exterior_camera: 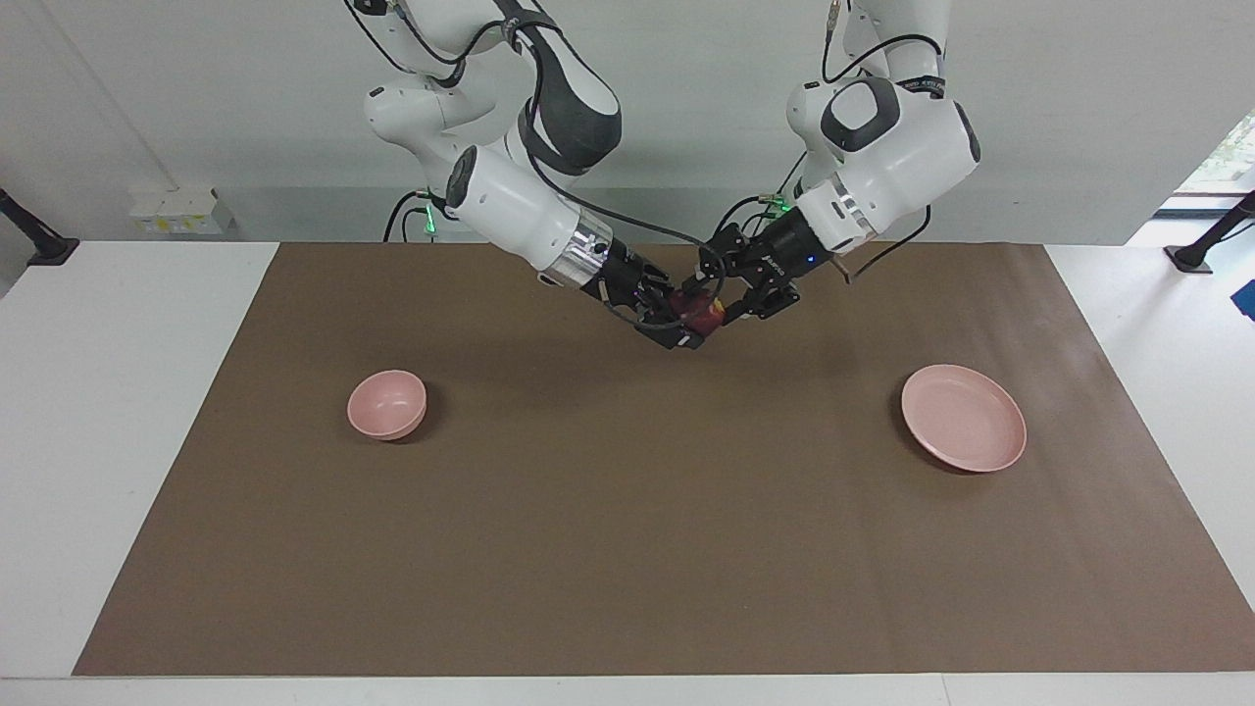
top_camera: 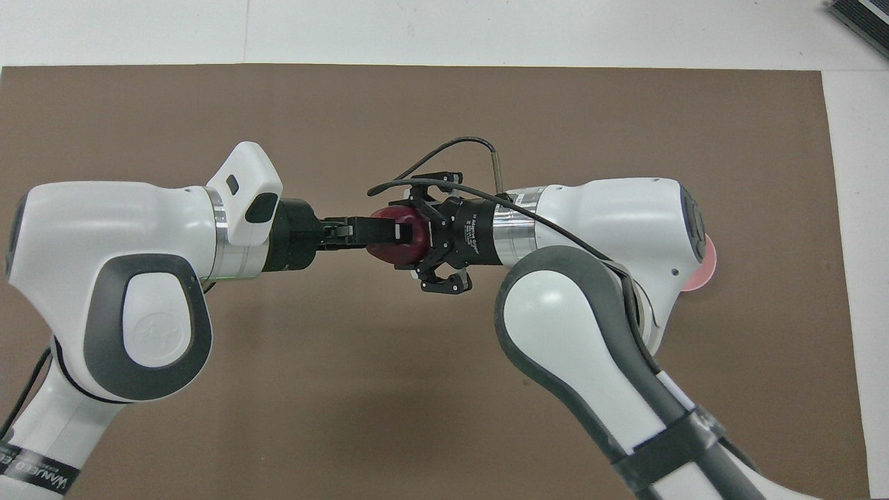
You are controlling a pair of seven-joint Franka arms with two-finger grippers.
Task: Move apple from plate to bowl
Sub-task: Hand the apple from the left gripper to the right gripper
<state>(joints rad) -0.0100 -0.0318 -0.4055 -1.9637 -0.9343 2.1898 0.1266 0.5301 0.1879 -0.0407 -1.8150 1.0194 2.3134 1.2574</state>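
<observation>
The dark red apple (exterior_camera: 701,316) is up in the air over the middle of the brown mat, between my two grippers; it also shows in the overhead view (top_camera: 406,246). My left gripper (exterior_camera: 714,299) is opening, its jaws above and below it, also seen from overhead (top_camera: 392,232). My right gripper (exterior_camera: 686,328) meets it from the other end, its jaws spread wide at the apple's sides (top_camera: 419,236). The wide pink plate (exterior_camera: 964,417) lies bare toward the left arm's end. The small pink bowl (exterior_camera: 387,402) stands bare toward the right arm's end; only its edge (top_camera: 705,260) shows overhead.
A brown mat (exterior_camera: 627,549) covers most of the white table (exterior_camera: 118,412). In the overhead view my arms hide the plate and most of the bowl.
</observation>
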